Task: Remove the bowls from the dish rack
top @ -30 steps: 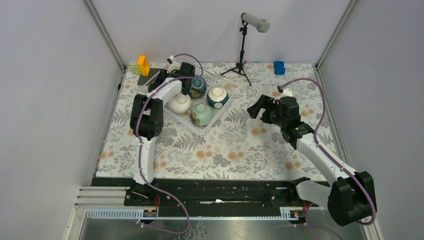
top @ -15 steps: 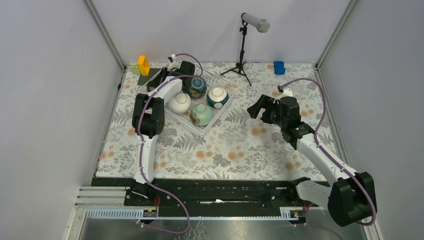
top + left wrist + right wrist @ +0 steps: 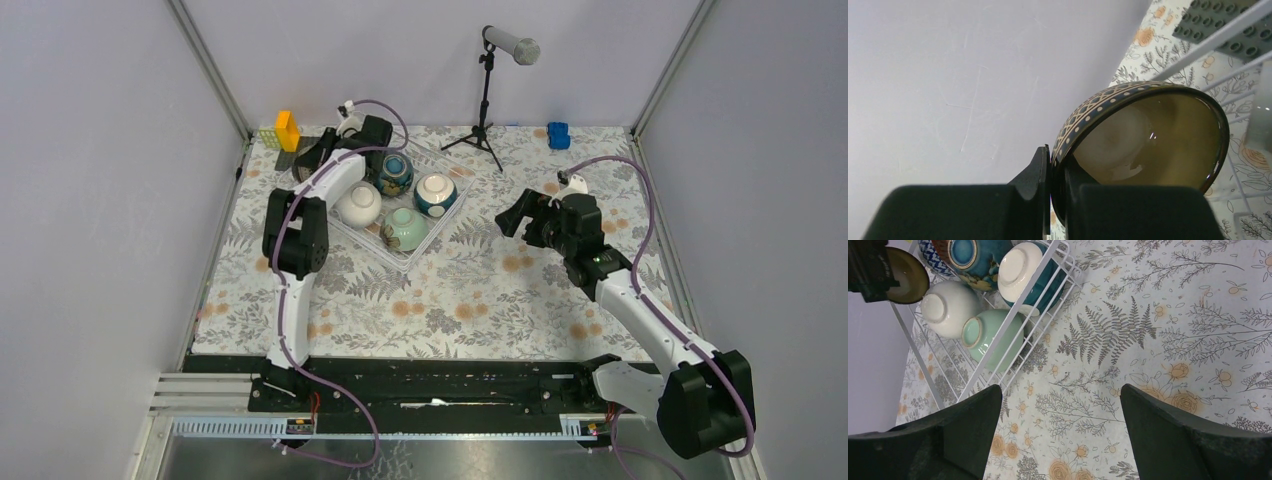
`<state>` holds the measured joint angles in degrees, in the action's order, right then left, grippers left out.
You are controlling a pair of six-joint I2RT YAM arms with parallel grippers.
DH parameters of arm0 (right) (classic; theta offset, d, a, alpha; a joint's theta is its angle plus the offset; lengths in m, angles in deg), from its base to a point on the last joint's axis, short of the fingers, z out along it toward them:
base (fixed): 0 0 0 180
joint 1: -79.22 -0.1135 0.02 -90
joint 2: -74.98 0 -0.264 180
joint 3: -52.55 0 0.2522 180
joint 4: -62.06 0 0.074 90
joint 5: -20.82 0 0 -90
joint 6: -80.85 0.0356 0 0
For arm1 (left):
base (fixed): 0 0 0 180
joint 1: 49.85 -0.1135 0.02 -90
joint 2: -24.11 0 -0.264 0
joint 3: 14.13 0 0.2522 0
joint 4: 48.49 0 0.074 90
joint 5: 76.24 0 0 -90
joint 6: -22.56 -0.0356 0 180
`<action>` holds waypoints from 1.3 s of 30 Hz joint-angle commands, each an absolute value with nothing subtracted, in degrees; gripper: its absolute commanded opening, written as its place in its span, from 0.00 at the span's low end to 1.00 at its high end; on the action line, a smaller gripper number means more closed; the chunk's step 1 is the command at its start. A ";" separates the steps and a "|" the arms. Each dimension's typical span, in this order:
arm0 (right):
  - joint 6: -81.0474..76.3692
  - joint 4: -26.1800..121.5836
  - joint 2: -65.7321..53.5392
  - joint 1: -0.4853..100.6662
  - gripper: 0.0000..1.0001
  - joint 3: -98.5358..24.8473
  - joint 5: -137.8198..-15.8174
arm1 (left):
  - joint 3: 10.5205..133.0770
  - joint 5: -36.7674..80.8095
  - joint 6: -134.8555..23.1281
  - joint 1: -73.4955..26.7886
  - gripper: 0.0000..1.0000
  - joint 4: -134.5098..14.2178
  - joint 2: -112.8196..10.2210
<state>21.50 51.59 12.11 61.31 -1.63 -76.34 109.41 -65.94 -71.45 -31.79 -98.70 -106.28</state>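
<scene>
Table layout, far-left part.
Bowls (image 3: pixel 405 228) lie in the dish rack (image 3: pixel 370 246); another bowl (image 3: pixel 1148 135) at its far-left edge; microphone stand (image 3: pixel 485 100) right.

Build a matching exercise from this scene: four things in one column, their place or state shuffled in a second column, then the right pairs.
Things
1. patterned bowl
2. white bowl
3. pale green bowl
4. right end effector

Place or state
A. open and empty above the floral cloth
B. in the dish rack, at its near corner
C. gripped by its rim in the left end effector
D. in the dish rack, right beside the left arm

Pairs: 1-C, 2-D, 3-B, 4-A
</scene>
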 commanded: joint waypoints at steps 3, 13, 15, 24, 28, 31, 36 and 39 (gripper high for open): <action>20.91 50.93 14.34 60.85 0.96 -4.83 -76.91 | 111.07 -70.67 -71.29 -28.94 0.00 -96.79 -94.55; 21.20 48.74 15.38 60.85 0.92 -8.70 -81.31 | 105.68 -57.42 -64.46 -23.71 0.00 -97.83 -81.95; 21.73 48.74 15.30 60.85 0.89 -10.10 -83.04 | 105.18 -51.47 -60.60 -22.25 0.00 -99.80 -79.01; 25.84 38.89 11.72 60.85 0.82 -18.76 -81.69 | 98.02 -27.23 -50.67 -15.54 0.00 -100.32 -68.50; 26.31 38.88 13.06 60.89 0.85 -19.21 -81.44 | 95.83 -14.88 -46.83 -13.77 0.00 -99.55 -66.87; 28.03 39.39 14.35 60.85 0.95 -17.82 -81.81 | 93.44 -7.63 -44.65 -11.72 0.00 -96.75 -66.24; 26.17 39.64 14.45 60.86 0.75 -16.82 -82.75 | 90.43 -1.14 -40.91 -7.46 0.00 -92.32 -66.59; 25.04 35.79 11.77 60.72 0.72 -19.09 -81.79 | 90.48 -2.03 -39.17 -4.52 0.00 -91.24 -67.87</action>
<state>26.46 39.35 13.66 61.26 -16.54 -82.24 89.10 -5.94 -44.09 -7.83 -100.58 -69.28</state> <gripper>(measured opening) 0.731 0.093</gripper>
